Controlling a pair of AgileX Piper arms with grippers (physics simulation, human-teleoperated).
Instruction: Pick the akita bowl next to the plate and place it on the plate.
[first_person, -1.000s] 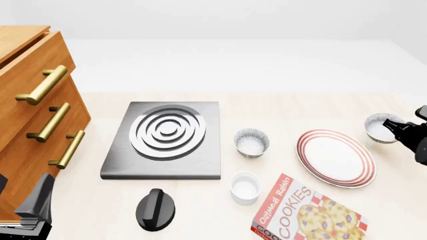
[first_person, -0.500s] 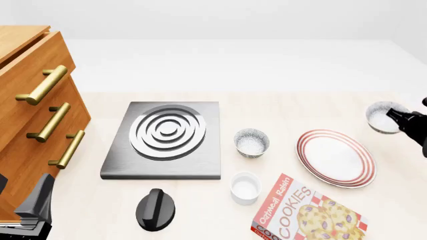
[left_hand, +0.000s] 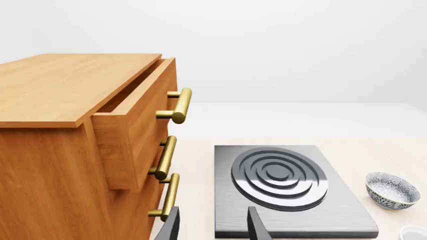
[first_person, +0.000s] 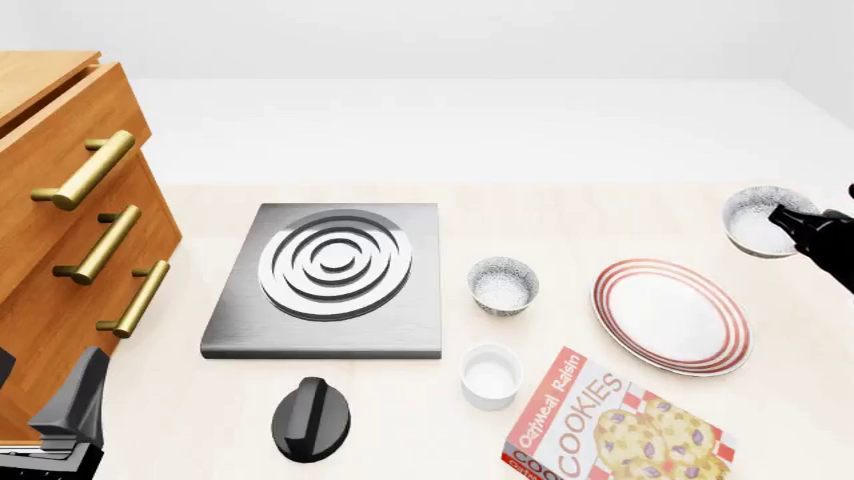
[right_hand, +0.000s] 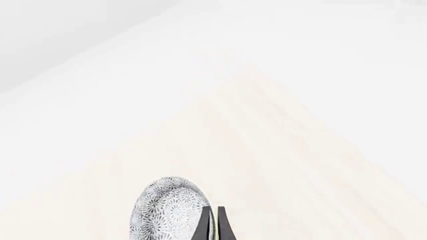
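Note:
The akita bowl (first_person: 758, 222), speckled grey and white, hangs above the table just right of and beyond the plate (first_person: 671, 316), a white plate with red rings. My right gripper (first_person: 790, 222) is shut on the bowl's rim at the right edge of the front view. In the right wrist view the bowl (right_hand: 167, 212) hangs tilted, its rim pinched between the dark fingers (right_hand: 205, 225). A second speckled bowl (first_person: 503, 284) rests left of the plate. My left gripper (left_hand: 213, 227) is open and holds nothing, near the drawer cabinet (left_hand: 73, 150).
A grey square stove plate (first_person: 331, 275) lies centre-left with a black knob (first_person: 311, 418) in front of it. A small white ramekin (first_person: 490, 376) and a cookies box (first_person: 614, 430) sit near the front edge. The wooden cabinet (first_person: 67, 230) fills the left side.
My right gripper has lifted the akita bowl off the table; bowl and gripper sit higher in the front view than a second ago. The left arm has not moved.

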